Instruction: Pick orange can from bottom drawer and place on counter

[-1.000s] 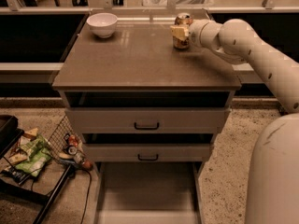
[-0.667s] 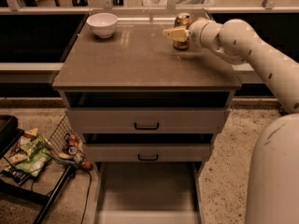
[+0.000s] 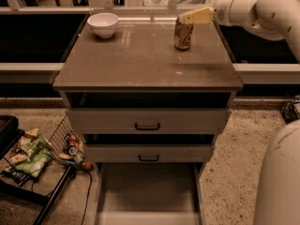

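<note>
Camera view: orange can (image 3: 183, 33) under gripper (image 3: 193, 17)

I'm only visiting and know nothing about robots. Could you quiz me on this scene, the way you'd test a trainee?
1. True or false: the orange can stands upright on the counter.
2. What else sits on the counter? A) a white bowl B) a blue plate C) a green bottle
3. Fill in: the gripper is up beside the can's ___ end, near the back of the counter.

Key: 1 true; 2 A; 3 top.
</note>
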Controlling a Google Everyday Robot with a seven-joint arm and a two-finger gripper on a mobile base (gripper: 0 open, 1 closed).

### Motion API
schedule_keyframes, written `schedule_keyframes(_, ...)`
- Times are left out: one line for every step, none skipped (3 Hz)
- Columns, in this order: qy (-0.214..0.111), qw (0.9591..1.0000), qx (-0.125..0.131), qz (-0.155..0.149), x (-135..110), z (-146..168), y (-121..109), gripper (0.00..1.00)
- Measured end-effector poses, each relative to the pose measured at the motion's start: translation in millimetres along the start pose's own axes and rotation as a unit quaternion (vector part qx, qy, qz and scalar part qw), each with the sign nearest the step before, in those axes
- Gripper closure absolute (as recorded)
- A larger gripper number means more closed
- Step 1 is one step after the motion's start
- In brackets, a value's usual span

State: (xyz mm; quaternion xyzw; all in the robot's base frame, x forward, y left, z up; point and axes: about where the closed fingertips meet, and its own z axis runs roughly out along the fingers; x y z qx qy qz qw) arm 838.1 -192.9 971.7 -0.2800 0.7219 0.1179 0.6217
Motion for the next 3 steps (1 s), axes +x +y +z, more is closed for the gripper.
schedule_keyframes(0.093,0.9920,0.029,-0.080,-32.7,-107.2,-25.7,0.00)
schedule_keyframes(0.166,0.9773,0.096,-0.091,-38.7,-184.7,-33.9,0.00)
schedule_keyframes(0.190,0.9692,0.123,-0.097,-39.6,-225.4,-30.2,0.00)
